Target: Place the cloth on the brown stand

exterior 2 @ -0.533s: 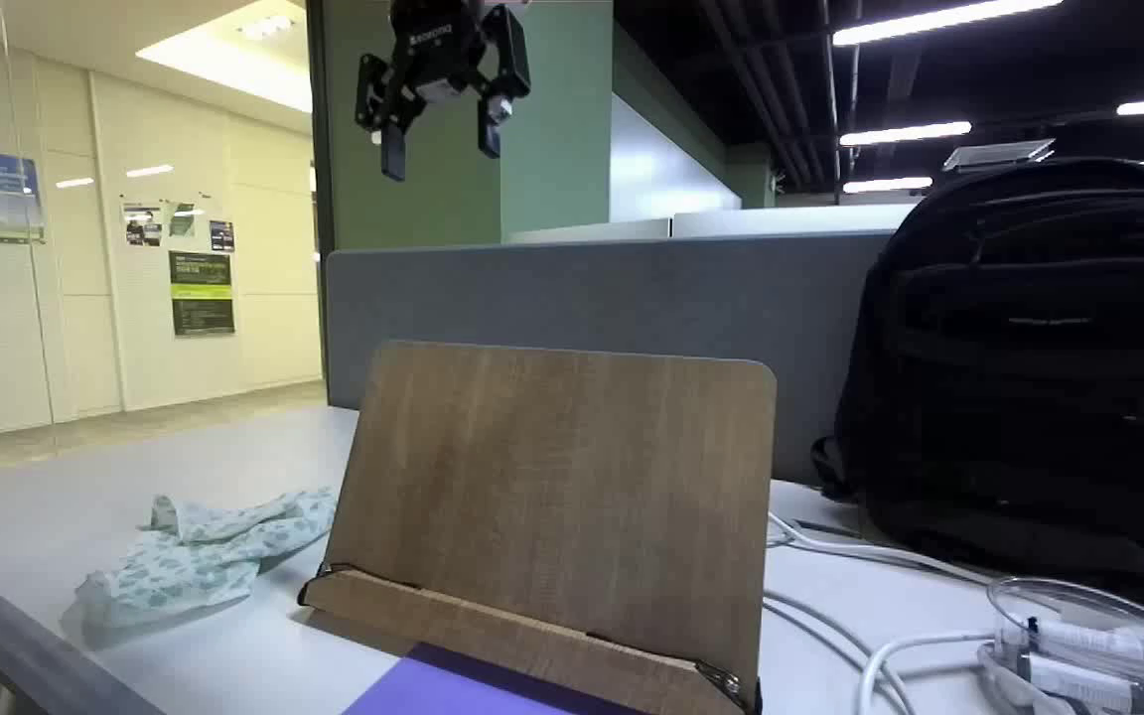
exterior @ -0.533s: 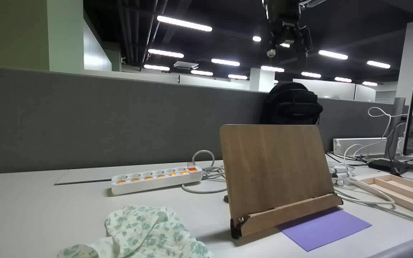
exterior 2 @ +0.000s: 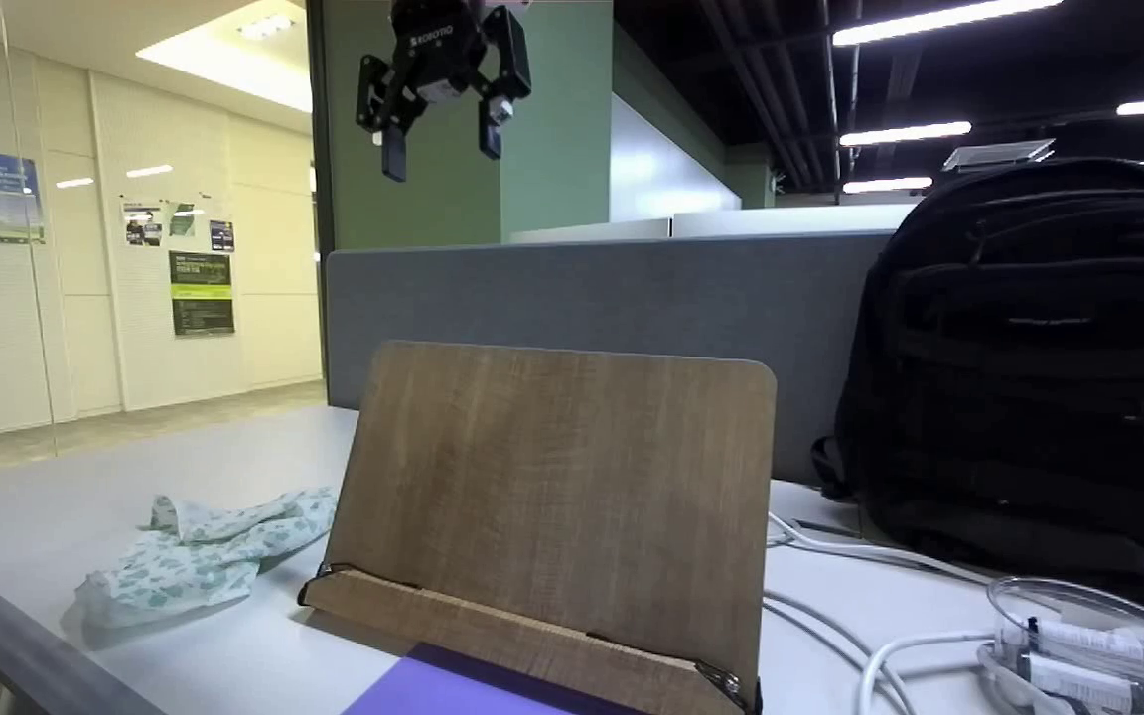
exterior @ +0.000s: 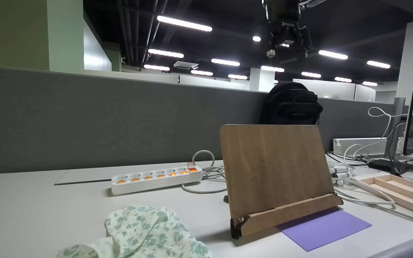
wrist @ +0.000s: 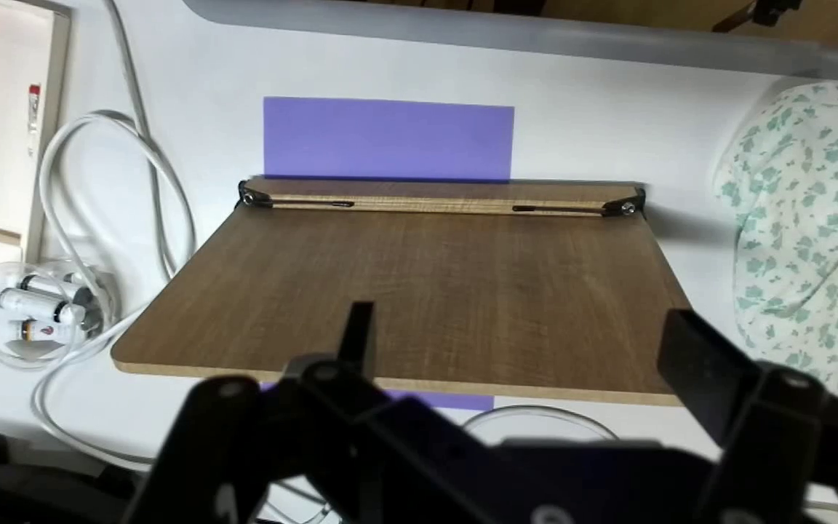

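Grey partition (exterior: 131, 122): runs behind the white table (exterior: 31, 215) in both exterior views.
Black backpack (exterior 2: 1029, 387): stands upright in front of the grey partition, at the right of an exterior view.
Brown stand (wrist: 426, 284): rests on the white table, tilted back, with a ledge (wrist: 390, 191) along the lower edge and dark metal clips (wrist: 626, 207) at both ends.
Cloth (wrist: 819, 225): lies crumpled on the white table beside the brown stand, with a strip of bare tabletop between; white, printed with green leaves.
Wooden tray (wrist: 57, 65): rests on the opposite side of the brown stand from the cloth, only partly in view.
Purple sheet (wrist: 390, 138): lies flat, partly under the brown stand, showing in front of the ledge.
White power strip (exterior: 156, 183): lies between cloth and grey partition in an exterior view, with orange lights (exterior: 172, 174) along the top.
Gripper (exterior 2: 442, 152): hangs well above the brown stand, pointing down, with fingers (exterior 2: 394, 154) spread wide apart; holds only air.
Clear round container (exterior 2: 1005, 621): sits near the wooden tray, beside looped white cables (wrist: 132, 80).
White cylinders (wrist: 32, 304): lie heaped in the container.
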{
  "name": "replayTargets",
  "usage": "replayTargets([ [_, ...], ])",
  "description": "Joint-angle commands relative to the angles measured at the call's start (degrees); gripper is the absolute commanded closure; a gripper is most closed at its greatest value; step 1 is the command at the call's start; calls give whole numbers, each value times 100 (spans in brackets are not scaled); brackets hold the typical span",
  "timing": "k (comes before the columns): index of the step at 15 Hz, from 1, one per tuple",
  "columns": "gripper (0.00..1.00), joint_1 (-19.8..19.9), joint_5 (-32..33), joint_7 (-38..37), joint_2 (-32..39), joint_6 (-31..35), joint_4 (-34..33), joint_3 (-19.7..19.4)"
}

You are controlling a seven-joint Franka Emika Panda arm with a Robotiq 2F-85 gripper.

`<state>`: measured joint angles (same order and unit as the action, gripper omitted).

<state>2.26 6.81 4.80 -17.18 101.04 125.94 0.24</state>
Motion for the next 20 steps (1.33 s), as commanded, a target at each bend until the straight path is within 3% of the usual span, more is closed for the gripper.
replayTargets([
  [1, 0, -62, 14, -14, 3, -15, -11, -54],
  [7, 0, -438, 138, -191, 262, 244, 37, 383],
  [14, 0, -1126, 415, -792, 785, 1525, 501, 1208],
  [20, 0, -1605, 97, -836, 1350, 2151, 1029, 1559],
])
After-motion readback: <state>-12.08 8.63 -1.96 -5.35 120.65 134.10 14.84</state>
